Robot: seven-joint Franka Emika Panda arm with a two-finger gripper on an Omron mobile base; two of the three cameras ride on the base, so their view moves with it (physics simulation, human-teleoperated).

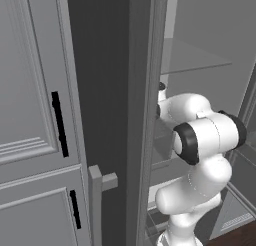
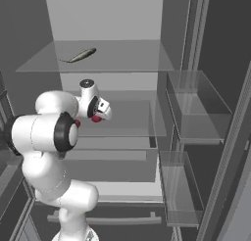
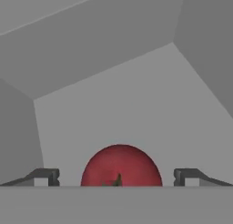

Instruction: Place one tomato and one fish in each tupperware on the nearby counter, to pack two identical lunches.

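Note:
A red tomato [image 3: 120, 166] lies on a fridge shelf, right between my fingertips [image 3: 45, 176] in the hand view. My gripper [image 3: 116, 177] is open, its fingers standing wide on either side without touching the tomato. From the right base view the hand [image 2: 99, 109] reaches into the fridge, with the tomato [image 2: 96, 119] just below it. A small red patch [image 2: 77, 122] peeks out beside my arm. One slim grey fish [image 2: 81, 54] lies on the glass shelf above. The tupperware and the counter are out of view.
Glass shelves [image 2: 122, 63] span the open fridge, and door bins [image 2: 198, 117] hang at the right. A drawer front [image 2: 112, 154] sits below the tomato's shelf. Grey cabinet doors [image 1: 30, 115] and the dark fridge edge [image 1: 142, 115] stand close on the left.

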